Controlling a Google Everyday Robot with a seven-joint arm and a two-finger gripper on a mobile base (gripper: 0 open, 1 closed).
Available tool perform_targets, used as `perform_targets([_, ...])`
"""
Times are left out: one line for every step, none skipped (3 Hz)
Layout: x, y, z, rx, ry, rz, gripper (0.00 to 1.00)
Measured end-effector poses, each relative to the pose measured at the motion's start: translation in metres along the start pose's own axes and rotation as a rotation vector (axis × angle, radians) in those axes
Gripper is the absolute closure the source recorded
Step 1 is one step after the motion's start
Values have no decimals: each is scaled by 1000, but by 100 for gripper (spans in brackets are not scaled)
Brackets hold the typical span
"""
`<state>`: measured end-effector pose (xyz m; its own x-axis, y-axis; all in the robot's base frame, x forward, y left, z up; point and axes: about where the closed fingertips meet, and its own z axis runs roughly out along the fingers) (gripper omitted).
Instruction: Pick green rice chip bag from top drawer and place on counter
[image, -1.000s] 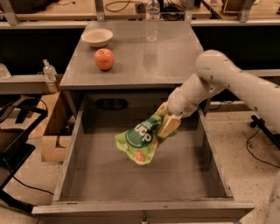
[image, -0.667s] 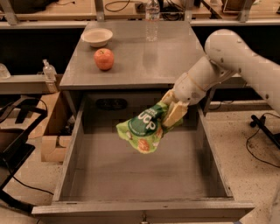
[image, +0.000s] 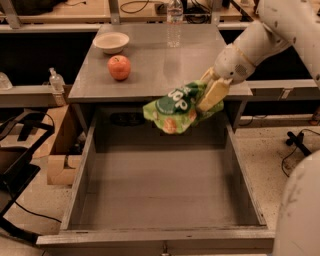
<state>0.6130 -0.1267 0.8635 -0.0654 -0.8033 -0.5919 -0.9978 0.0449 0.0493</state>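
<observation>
My gripper (image: 207, 97) is shut on the right end of the green rice chip bag (image: 175, 108). The bag is light green with a dark green label, white lettering and orange-red spots. It hangs in the air above the back of the open top drawer (image: 160, 192), level with the front edge of the counter (image: 160, 70). My white arm reaches in from the upper right. The drawer's grey bottom holds nothing else that I can see.
On the counter stand a red apple (image: 119, 67), a white bowl (image: 111, 42) at the back left and a clear water bottle (image: 173, 22) at the back. A spray bottle (image: 56, 80) stands on a shelf to the left. Cables lie on the floor at right.
My gripper has lifted the chip bag up out of the drawer and back toward the counter's front edge. The arm has risen with it.
</observation>
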Motion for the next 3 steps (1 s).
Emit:
perform_targets([-2,-34,-34,91,18,106,100])
perform_targets([2,-68,-72,227,27,214,100])
perform_targets([14,-96,-101,364,4,278,100])
